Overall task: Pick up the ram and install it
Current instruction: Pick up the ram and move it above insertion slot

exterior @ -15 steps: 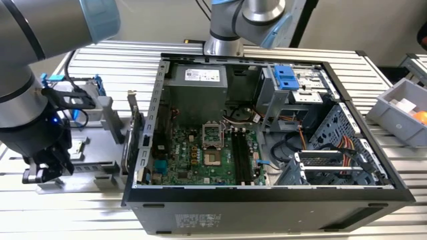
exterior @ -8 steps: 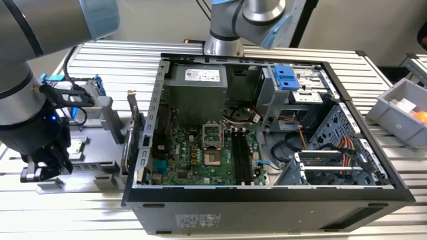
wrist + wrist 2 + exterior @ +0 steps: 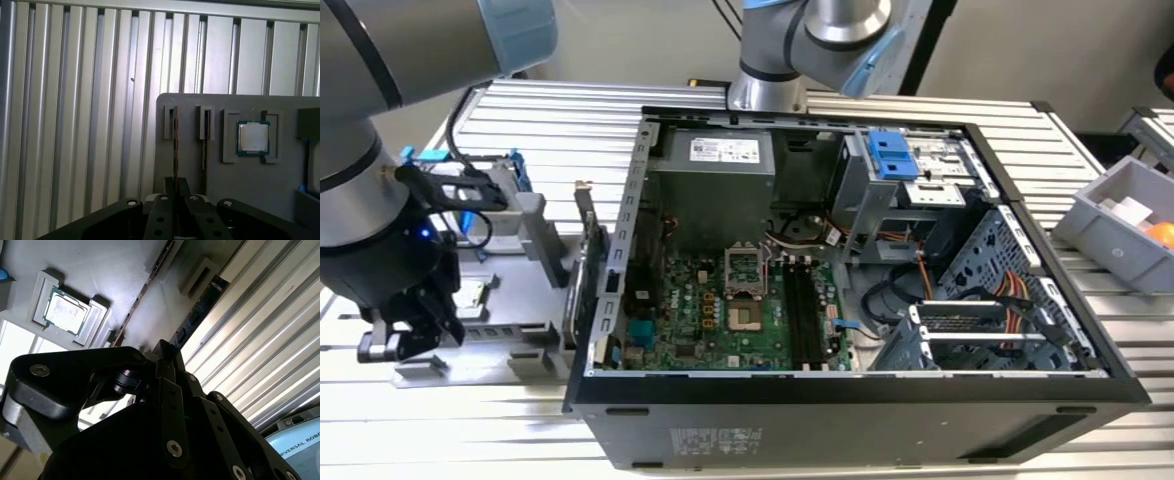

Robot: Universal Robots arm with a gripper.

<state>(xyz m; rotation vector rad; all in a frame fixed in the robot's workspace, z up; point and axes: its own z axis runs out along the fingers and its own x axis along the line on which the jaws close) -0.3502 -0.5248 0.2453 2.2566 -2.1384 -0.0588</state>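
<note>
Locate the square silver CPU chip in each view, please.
Exterior view: CPU chip on the grey holder, at the exterior view's left.
Second wrist view: CPU chip in the holder's square recess.
First wrist view: CPU chip in the same recess.
Shared landmark: the grey holder.

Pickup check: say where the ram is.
In the first wrist view the ram is held on edge in the gripper, lifted out of the gray holder's slot farther from the silver chip.

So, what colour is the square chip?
The chip is silver with a green edge; first wrist view shows it best.
</note>
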